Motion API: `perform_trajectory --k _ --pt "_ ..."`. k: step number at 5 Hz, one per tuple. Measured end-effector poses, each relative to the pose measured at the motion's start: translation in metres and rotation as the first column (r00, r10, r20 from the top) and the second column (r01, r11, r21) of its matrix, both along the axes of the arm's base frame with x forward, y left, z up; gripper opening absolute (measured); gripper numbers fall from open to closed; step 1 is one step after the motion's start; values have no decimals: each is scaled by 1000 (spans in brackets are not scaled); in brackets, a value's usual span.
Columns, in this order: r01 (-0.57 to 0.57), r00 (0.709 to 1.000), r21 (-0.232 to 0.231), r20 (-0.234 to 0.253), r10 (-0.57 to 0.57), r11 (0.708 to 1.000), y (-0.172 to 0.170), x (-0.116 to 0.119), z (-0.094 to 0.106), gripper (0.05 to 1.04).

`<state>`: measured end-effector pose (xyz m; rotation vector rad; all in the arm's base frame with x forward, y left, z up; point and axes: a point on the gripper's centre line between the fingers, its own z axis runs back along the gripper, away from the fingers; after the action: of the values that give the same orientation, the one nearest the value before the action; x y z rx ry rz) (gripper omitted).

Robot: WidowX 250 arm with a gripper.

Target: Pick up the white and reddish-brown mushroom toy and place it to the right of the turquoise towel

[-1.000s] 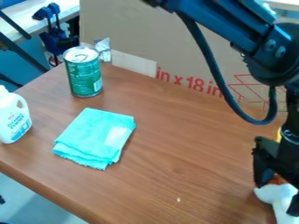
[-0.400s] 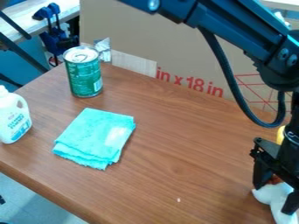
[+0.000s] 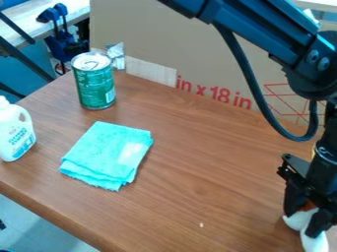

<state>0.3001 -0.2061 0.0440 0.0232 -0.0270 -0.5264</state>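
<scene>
Fingers (image 3: pixel 292 198): lower right, clamped or apart cannot tell | white object (image 3: pixel 314 241): partly hidden behind them

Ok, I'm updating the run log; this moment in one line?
hand at white object | folded turquoise cloth on table | green can upright beyond cloth | white bottle, view's left

One fixed cam, above table (image 3: pixel 197 172), slanted down. Faces across the top to cardboard (image 3: pixel 178 39), upper centre to right of frame. Fairly close: table runs off right and bottom, its edge cuts diagonally over lower left, floor (image 3: pixel 39 226) below that. Arm (image 3: pixel 263 27) crosses upper right.
</scene>
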Motion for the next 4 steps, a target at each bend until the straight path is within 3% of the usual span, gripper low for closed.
perform_trajectory --k 1,3,4 --pt "66 997 60 -40 -64 996 12 1 7 400" --pt "189 981 158 -82 -177 969 26 2 40 147" --pt "188 981 157 -81 -177 969 43 -5 77 83"
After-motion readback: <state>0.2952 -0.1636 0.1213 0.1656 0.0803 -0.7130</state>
